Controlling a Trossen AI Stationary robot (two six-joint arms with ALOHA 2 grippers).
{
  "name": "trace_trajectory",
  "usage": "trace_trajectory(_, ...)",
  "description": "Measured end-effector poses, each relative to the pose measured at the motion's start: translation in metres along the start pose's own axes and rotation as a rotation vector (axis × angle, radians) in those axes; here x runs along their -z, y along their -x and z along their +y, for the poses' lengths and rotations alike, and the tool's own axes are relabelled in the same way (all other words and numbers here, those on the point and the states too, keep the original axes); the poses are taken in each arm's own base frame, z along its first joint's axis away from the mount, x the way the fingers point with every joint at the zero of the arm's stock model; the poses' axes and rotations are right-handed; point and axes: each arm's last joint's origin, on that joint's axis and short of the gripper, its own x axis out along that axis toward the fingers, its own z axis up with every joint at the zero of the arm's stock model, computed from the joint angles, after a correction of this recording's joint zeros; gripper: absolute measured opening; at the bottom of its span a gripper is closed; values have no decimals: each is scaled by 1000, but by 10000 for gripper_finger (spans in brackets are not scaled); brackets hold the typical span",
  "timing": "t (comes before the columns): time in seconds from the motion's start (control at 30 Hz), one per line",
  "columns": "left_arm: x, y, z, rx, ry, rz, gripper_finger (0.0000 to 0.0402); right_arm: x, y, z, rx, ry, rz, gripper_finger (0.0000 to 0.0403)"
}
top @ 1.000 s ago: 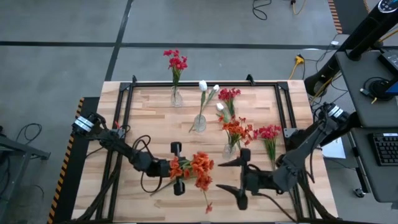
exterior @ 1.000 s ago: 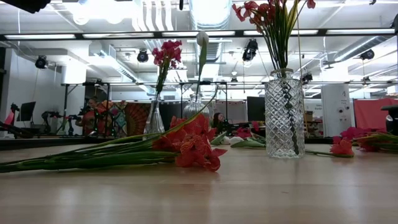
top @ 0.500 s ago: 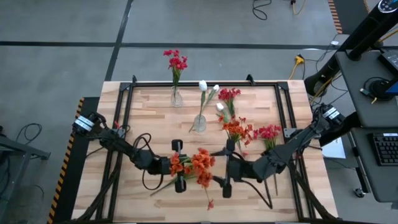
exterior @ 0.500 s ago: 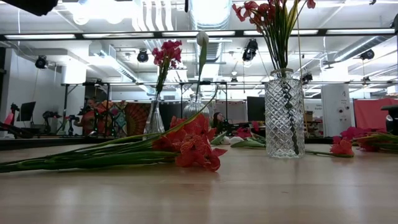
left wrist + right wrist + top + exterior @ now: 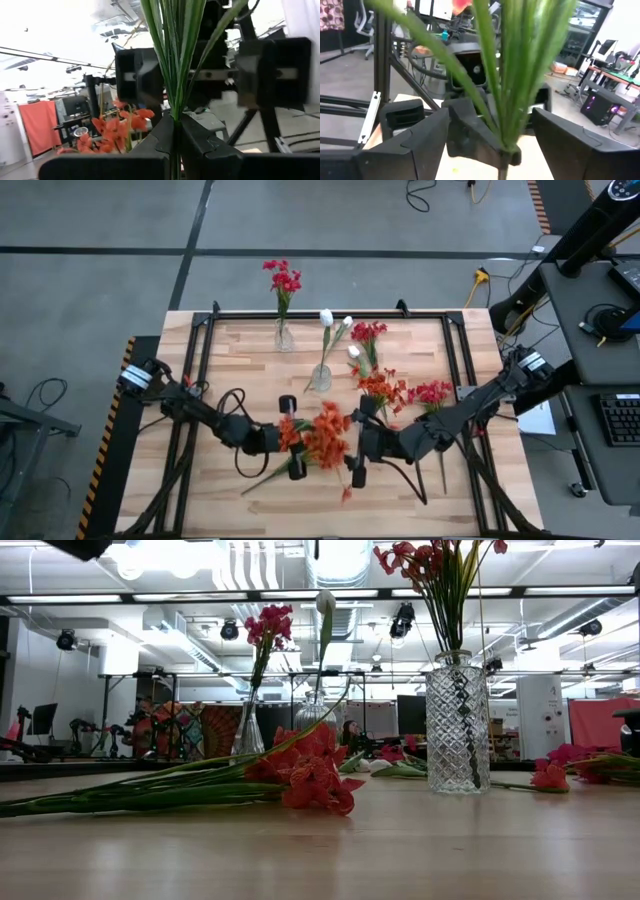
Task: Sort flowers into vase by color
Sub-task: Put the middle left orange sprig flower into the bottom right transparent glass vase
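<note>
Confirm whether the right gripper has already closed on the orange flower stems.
No: in the right wrist view the right gripper stands open, its fingers wide on either side of the orange flower stems.

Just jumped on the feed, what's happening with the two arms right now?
The left gripper is shut on the stalks of an orange-red flower bunch near the table's front edge. The right gripper faces it, open, its fingers on either side of the same stalks. Red and white stems already stand in the vases behind.
</note>
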Motion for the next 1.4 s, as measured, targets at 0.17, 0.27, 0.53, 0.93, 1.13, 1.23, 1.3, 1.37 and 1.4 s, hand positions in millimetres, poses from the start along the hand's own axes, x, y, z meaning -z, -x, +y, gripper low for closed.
trace_trajectory(0.17, 1, -6, -4, 26, -38, 56, 0, 1, -1, -1, -2, 3, 3, 263)
trace_trajectory(0.27, 1, -6, -4, 25, -33, 55, 0, 1, -1, 0, -5, 6, 7, 249)
trace_trajectory(0.53, 1, -5, -4, 22, -27, 54, 0, 2, 0, 0, -7, 8, 20, 209)
trace_trajectory(0.93, 2, -5, -4, 23, -27, 61, 0, 2, 0, 0, -6, 14, 21, 132)
trace_trajectory(1.13, 2, -5, -4, 23, -28, 62, 3, 3, 0, 0, -6, 16, 21, 93)
trace_trajectory(1.23, 3, -6, -3, 21, -28, 62, 13, 3, 0, 0, -5, 16, 21, 75)
trace_trajectory(1.3, 3, -6, -3, 19, -25, 63, 20, 3, 0, 0, -5, 17, 22, 65)
trace_trajectory(1.37, 3, -6, -2, 5, -21, 71, 27, 3, 0, 0, -5, 18, 24, 57)
trace_trajectory(1.4, 4, -6, -2, -2, -17, 75, 31, 3, 0, 0, -5, 18, 24, 54)
